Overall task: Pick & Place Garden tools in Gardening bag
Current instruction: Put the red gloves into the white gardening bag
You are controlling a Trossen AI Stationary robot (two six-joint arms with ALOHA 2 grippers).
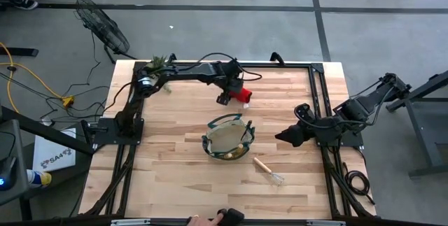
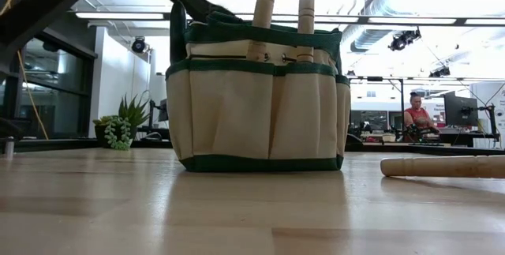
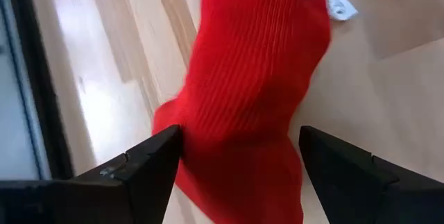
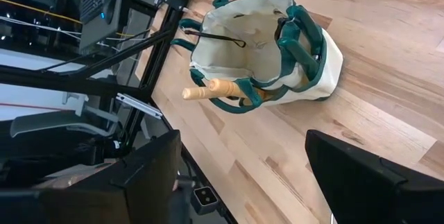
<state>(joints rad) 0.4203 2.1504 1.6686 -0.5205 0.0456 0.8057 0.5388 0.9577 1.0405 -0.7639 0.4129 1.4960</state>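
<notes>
**Glove between open fingers at the far side of the surface**

Left tool hangs over the far middle of the wooden surface, its two dark fingers spread wide with the red glove lying between them; whether either finger touches the fabric cannot be told. From above, the glove shows just to the right of that tool. Nearer the middle stands the gardening bag, tan with dark green trim, upright and open, with wooden handles sticking up from its pockets. A wooden-handled wire rake lies on the surface near and to the right of the bag. A green plant sprig sits at the far left corner. Right tool waits to the right of the bag, pointing at it, fingers wide apart and holding nothing.
</notes>
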